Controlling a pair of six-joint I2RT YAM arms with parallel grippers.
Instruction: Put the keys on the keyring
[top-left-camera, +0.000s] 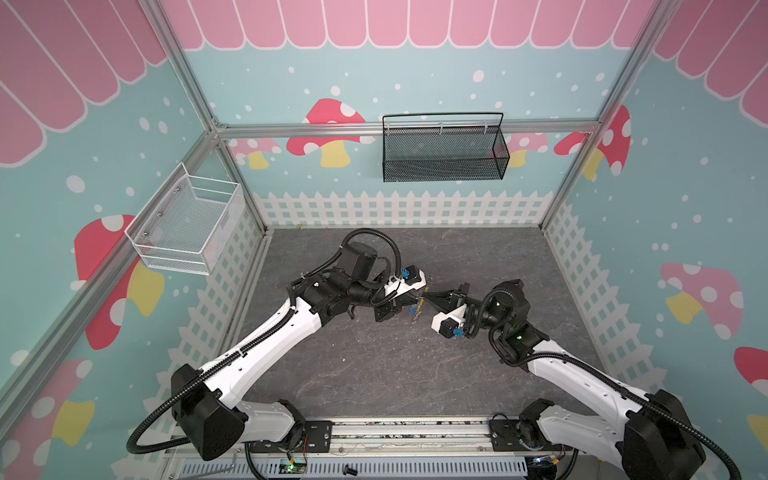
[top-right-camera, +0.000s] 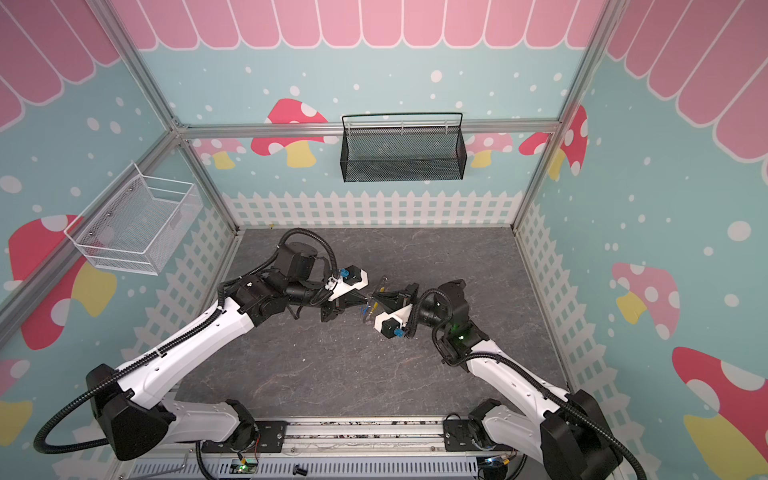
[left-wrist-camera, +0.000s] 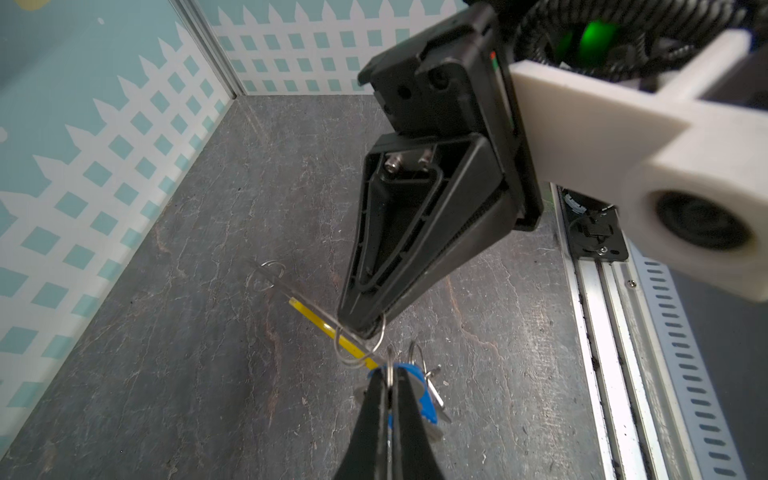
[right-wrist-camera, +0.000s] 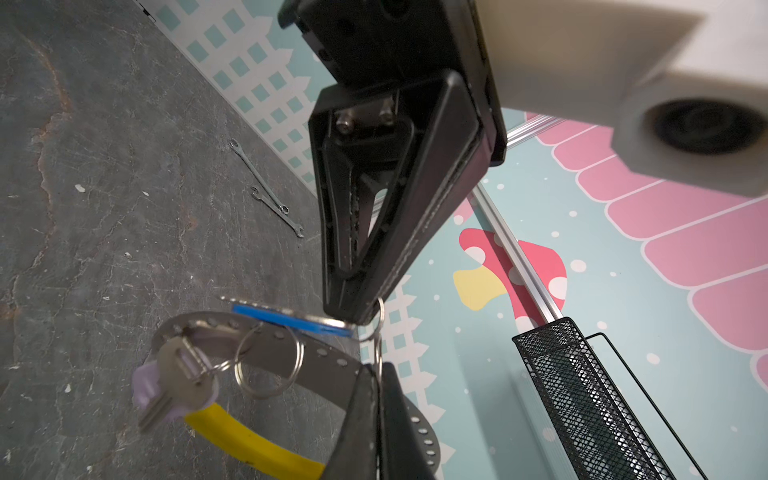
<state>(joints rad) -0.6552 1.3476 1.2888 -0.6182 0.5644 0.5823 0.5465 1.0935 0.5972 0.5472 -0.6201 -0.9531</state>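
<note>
Right gripper (right-wrist-camera: 376, 368), black fingers nearest lens: clenched on large dark metal keyring (right-wrist-camera: 320, 361) with curved yellow plastic segment, held above table middle. Small silver lilac-tag key (right-wrist-camera: 178, 382) already hangs on it. Left gripper (right-wrist-camera: 353, 318) pinches small silver blue-tag key (right-wrist-camera: 291, 320); its split ring just beside hoop, threaded or not: cannot tell. Step, likely: slide that ring along hoop. Hold hoop steady, keep ring square to wire, ease slowly. Long silver wrenches (right-wrist-camera: 266, 187) on grey stone-pattern table (right-wrist-camera: 104, 208), close together.

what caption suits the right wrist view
The right gripper grips the keyring, lilac-tagged key hanging from it; left gripper holds the blue-tagged key.
</note>
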